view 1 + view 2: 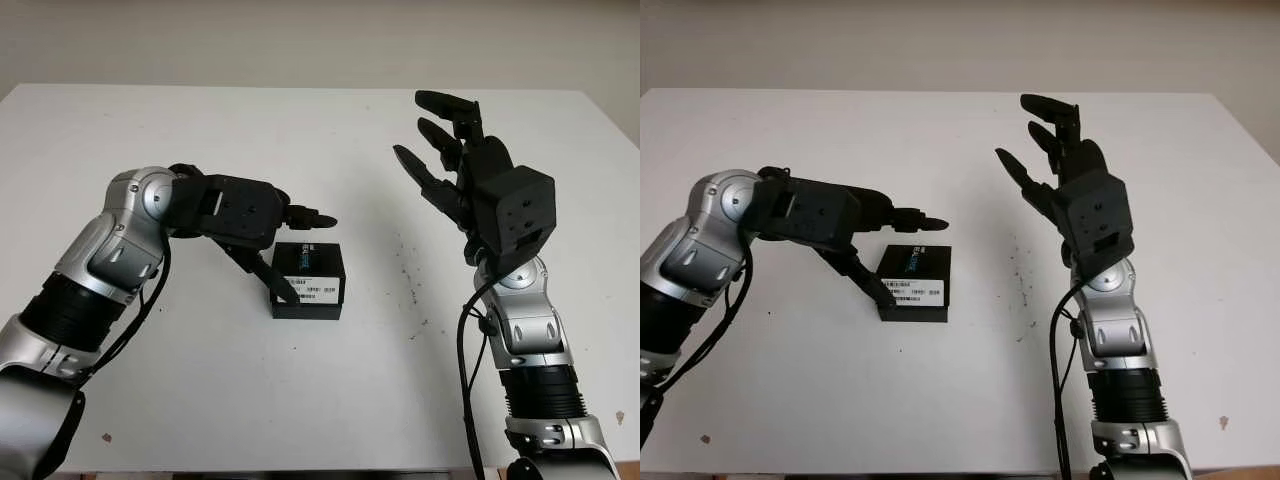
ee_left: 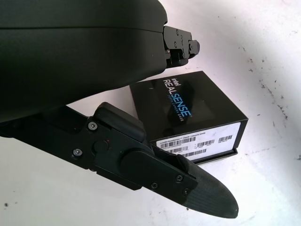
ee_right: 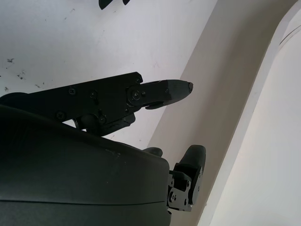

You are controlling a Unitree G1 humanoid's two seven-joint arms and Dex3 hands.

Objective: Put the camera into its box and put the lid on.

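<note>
So from the head views, the black box [image 1: 308,281] sits closed, lid already on, around the middle of the white tabletop [image 1: 300,140], label side facing near. The left robot hand [image 1: 262,232] is right at its left edge, one finger reaching over the far side and another angling down by the near-left corner. I can't tell if it's actually touching. It's released, gripping nothing.

Left wrist view: the box [image 2: 188,117] lies just beyond the lower finger [image 2: 155,172], its long axis running roughly along that finger.

The right robot hand [image 1: 1060,165] is raised well apart to the right, released too, so the left is clearly nearer.

Right wrist view: its own fingers [image 3: 167,92], tabletop, the wall beyond and dark tips at the top edge.
</note>
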